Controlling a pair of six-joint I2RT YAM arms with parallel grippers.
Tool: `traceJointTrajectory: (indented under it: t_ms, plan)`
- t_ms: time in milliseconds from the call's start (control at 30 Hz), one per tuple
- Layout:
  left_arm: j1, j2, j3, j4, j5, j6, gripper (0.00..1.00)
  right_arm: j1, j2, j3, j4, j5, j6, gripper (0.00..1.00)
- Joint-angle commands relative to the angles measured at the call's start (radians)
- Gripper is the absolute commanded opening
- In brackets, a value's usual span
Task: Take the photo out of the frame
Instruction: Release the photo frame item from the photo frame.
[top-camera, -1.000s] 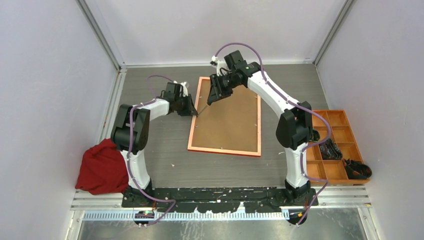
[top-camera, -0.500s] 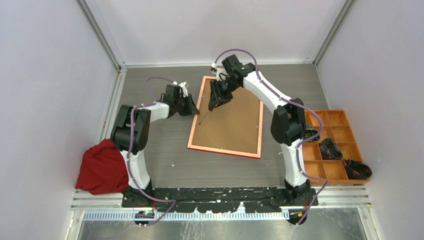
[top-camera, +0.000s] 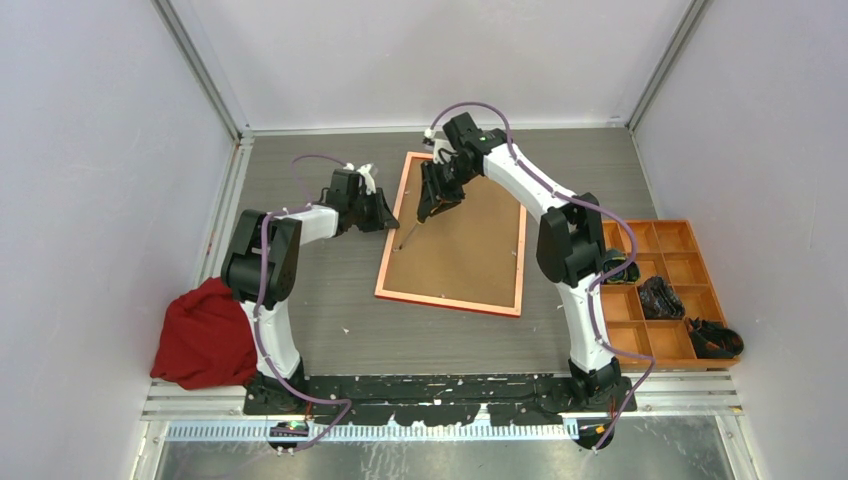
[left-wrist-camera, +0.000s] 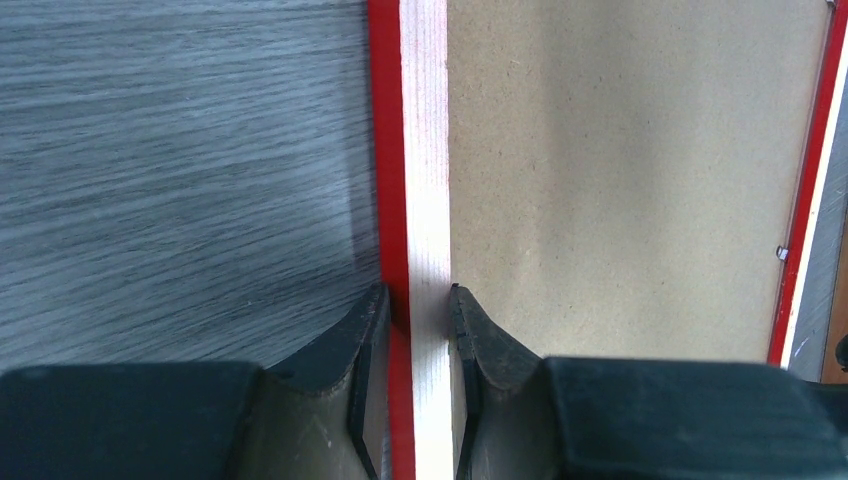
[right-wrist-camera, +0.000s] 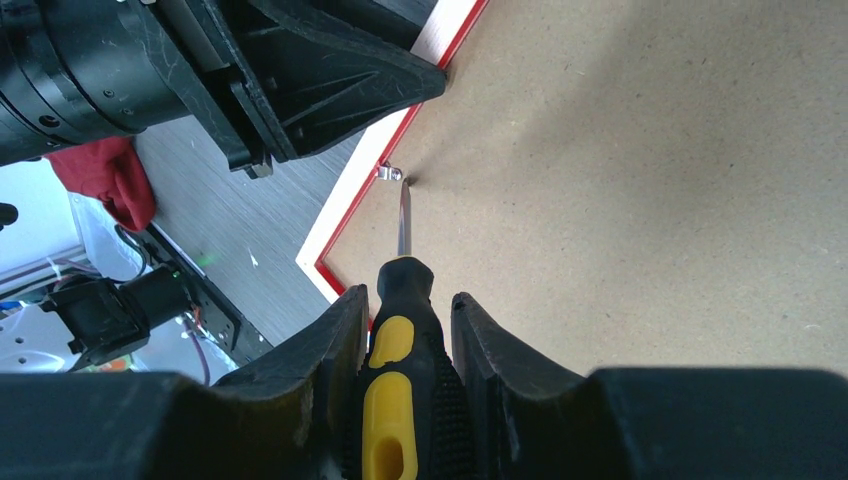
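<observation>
**Top external view.** The frame (top-camera: 393, 232) lies face down on the worktop (top-camera: 330, 300). Its brown backing board (top-camera: 465, 240) is uppermost and seated inside the rails. We cannot see the photo; we judge that it is under the board, inside the frame. The left end effector (top-camera: 383, 216) sits at the frame's left rail. The right end effector (top-camera: 436, 198) hovers over the board near that rail.

**Left wrist view.** The left fingers (left-wrist-camera: 365, 330) pinch the frame rail between them, steadying it.

**Right wrist view.** The right fingers (right-wrist-camera: 330, 340) are clamped on a screwdriver (right-wrist-camera: 400, 340). Its tip meets a metal retaining clip (right-wrist-camera: 389, 173) at the rail. We judge the task to be at an early stage: clips to release, board to lift, photo to withdraw.
</observation>
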Motion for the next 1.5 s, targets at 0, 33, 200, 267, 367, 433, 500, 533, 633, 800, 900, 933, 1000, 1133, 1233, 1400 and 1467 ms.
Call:
traceJointTrajectory:
  t_ms: [0,33,200,267,367,433,500,533,633,800,900,933,1000,1133,1233,1400,1467]
  plan:
    - [0.002,-0.007,-0.012,0.029,0.045,-0.021,0.01,-0.003,-0.003,0.057,0.049,-0.002,0.016,0.01]
    - [0.002,-0.006,-0.012,0.029,0.046,-0.021,0.01,-0.003,0.004,0.06,0.052,-0.004,0.019,0.01]
    - [0.002,-0.003,-0.012,0.029,0.048,-0.022,0.01,-0.003,0.024,0.081,0.057,-0.011,0.028,0.01]
    - [0.002,-0.003,-0.012,0.029,0.049,-0.024,0.01,-0.003,0.028,0.082,0.063,-0.012,0.029,0.01]
    - [0.003,0.006,-0.011,0.029,0.047,-0.027,0.0,-0.002,0.033,0.081,0.06,-0.02,0.032,0.01]
    - [0.001,0.008,-0.011,0.028,0.046,-0.031,0.0,-0.003,0.033,0.077,0.058,-0.034,0.032,0.01]
    - [0.003,0.01,-0.011,0.028,0.042,-0.032,0.0,-0.003,0.033,0.072,0.06,-0.046,0.035,0.01]
    - [0.002,0.012,-0.011,0.028,0.041,-0.033,0.01,-0.003,0.034,0.071,0.062,-0.051,0.038,0.01]
    - [0.002,0.016,-0.011,0.028,0.039,-0.033,0.0,-0.002,0.033,0.062,0.069,-0.067,0.045,0.01]
    - [0.003,0.031,-0.009,0.028,0.034,-0.036,0.0,-0.002,0.036,0.052,0.071,-0.078,0.044,0.01]
    - [0.003,0.04,-0.008,0.025,0.028,-0.042,0.01,-0.002,0.037,0.049,0.066,-0.082,0.045,0.01]
    - [0.003,0.042,-0.008,0.025,0.026,-0.041,0.0,-0.002,0.037,0.047,0.065,-0.082,0.048,0.01]
    - [0.004,0.046,-0.008,0.023,0.024,-0.044,0.01,-0.002,0.036,0.042,0.06,-0.091,0.049,0.01]
    - [0.004,0.054,-0.006,0.025,0.022,-0.043,0.0,0.0,0.029,0.024,0.049,-0.123,0.024,0.01]
    - [0.006,0.061,-0.008,0.026,0.021,-0.045,0.01,0.005,0.031,0.026,0.014,-0.126,-0.021,0.01]
    - [0.006,0.072,-0.009,0.028,0.021,-0.05,0.01,0.008,0.027,0.026,-0.02,-0.133,-0.075,0.01]
    - [0.008,0.075,-0.008,0.028,0.021,-0.053,0.0,0.008,0.023,0.027,-0.027,-0.135,-0.095,0.01]
